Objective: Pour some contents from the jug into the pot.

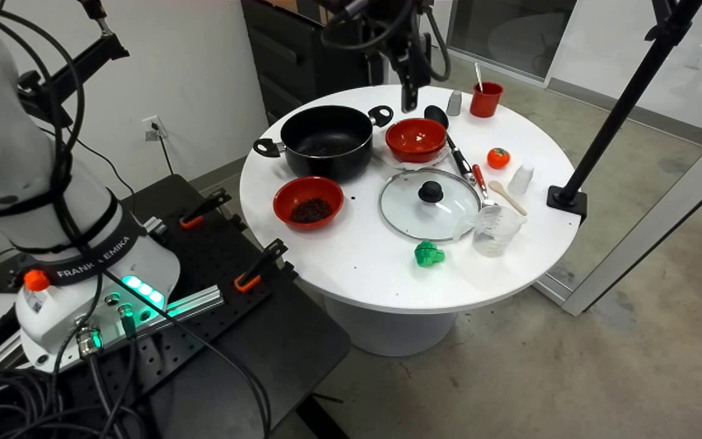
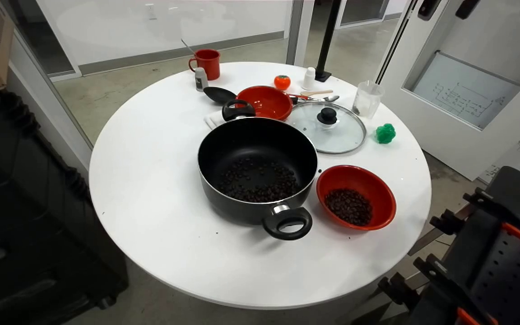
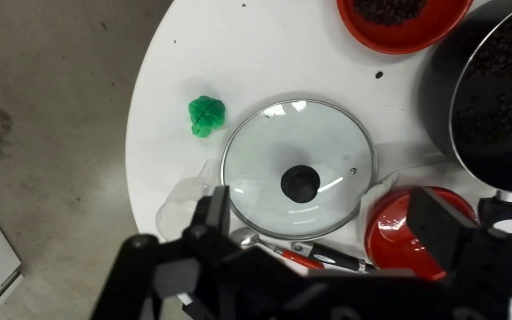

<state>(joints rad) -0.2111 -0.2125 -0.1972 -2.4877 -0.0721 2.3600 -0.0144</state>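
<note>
Wrist view: closest to the lens, the black two-fingered pincer (image 3: 320,202) shows its jaws spread wide, framing the round clear-glass lid (image 3: 300,129) with its metal rim and black knob. In an exterior view, the round white tabletop (image 2: 151,189) bears, nearest, a wide, two-handled black cooking pot (image 2: 237,210), dark bean-like pieces (image 2: 269,192) strewn over its floor. Just beside it, a shallow round red bowl (image 2: 355,176) holds a heap of similar pieces; a single dark piece (image 2: 320,171) lies on the tabletop between the two vessels. Behind these rests the lid, flat and knob upward, with a green broccoli-shaped item (image 2: 385,133) near its rim. A second, glossy red bowl (image 2: 264,101) sits just beyond the pot. The small, whitish translucent plastic jug (image 2: 368,99) stands upright on the tabletop beside the lid, well apart from the pot. Farther back lie a black ladle (image 2: 219,95) and a red tomato (image 2: 282,82); farthest of all are a tapered white shaker (image 2: 308,79) and a red cylindrical mug (image 2: 208,64).
</note>
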